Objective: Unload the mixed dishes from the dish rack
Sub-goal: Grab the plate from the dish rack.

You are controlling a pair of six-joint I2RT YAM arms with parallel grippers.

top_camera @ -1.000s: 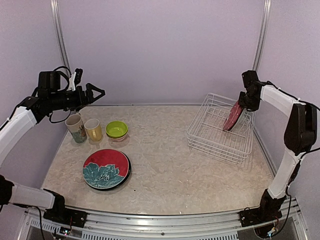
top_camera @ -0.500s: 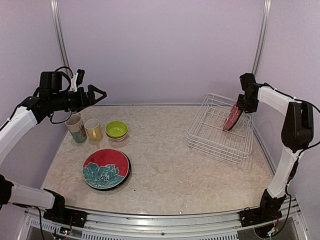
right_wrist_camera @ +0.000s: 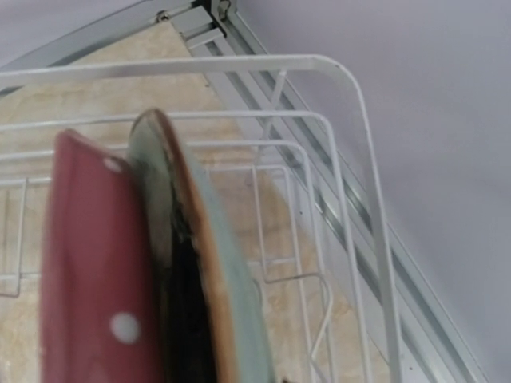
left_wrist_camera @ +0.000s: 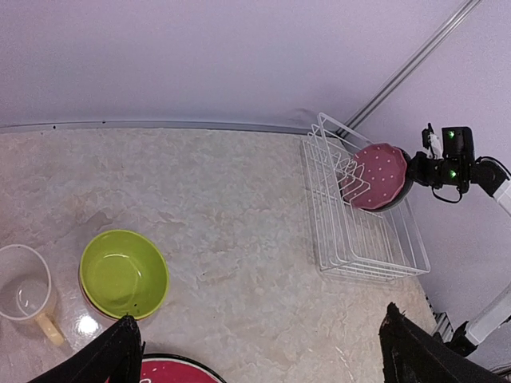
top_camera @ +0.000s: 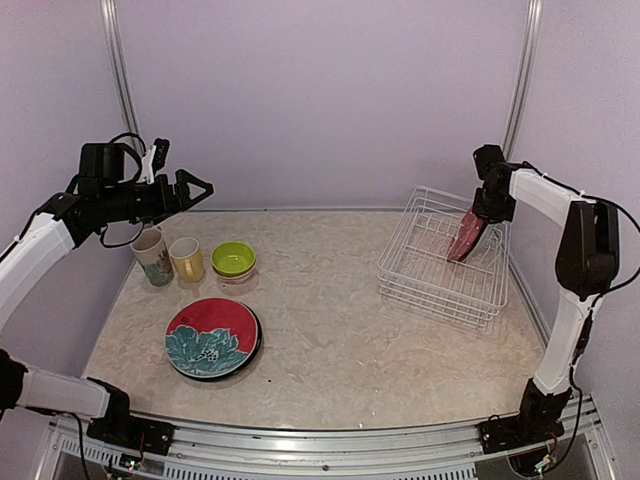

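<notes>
The white wire dish rack point(top_camera: 440, 290) sits at the back right. A pink dotted plate point(top_camera: 466, 236) leans in it, with a dark plate point(right_wrist_camera: 180, 303) right behind it. My right gripper point(top_camera: 487, 208) is at their top rims and looks shut on the dark plate; its fingers are hidden in the right wrist view. High at the left, my left gripper point(top_camera: 198, 186) hangs open and holds nothing. On the table below it are the cream mug point(top_camera: 152, 256), yellow cup point(top_camera: 187, 260), lime-green bowl point(top_camera: 233, 259) and red-teal flower plate point(top_camera: 212, 337).
The rack stands close to the right wall rail point(right_wrist_camera: 375, 231) and the back wall. Marbled tabletop point(top_camera: 330, 330) stretches between the unloaded dishes and the rack.
The right gripper has closed at the plates' top rims. Its wrist moved slightly left and up, and the rack shifted a little with it. The left arm stayed put.
</notes>
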